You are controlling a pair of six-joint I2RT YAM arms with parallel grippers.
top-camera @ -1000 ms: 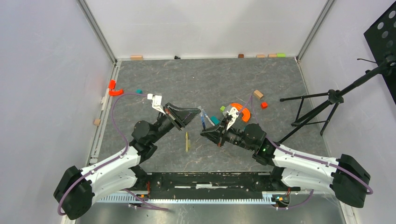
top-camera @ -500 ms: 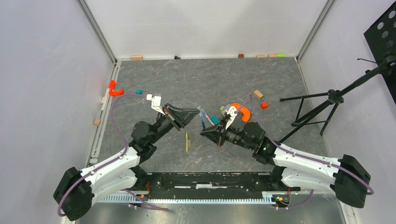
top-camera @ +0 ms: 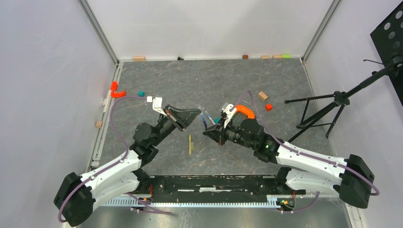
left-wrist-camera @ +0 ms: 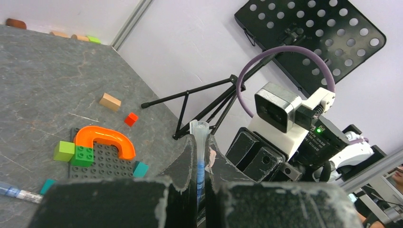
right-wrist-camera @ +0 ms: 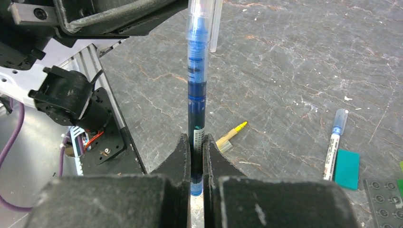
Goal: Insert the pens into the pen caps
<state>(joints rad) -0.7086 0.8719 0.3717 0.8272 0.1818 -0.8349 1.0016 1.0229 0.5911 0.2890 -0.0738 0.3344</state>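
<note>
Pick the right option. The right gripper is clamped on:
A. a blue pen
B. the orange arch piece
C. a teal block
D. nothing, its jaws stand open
A: in the right wrist view the right gripper is shut on the blue pen, while the left gripper grips the clear pen cap.

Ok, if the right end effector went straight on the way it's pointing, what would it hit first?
The right end effector grips a blue pen that stands across its way, so straight on it would likely meet the left end effector or its arm first. Depth is unclear; it may pass slightly beside them.
</note>
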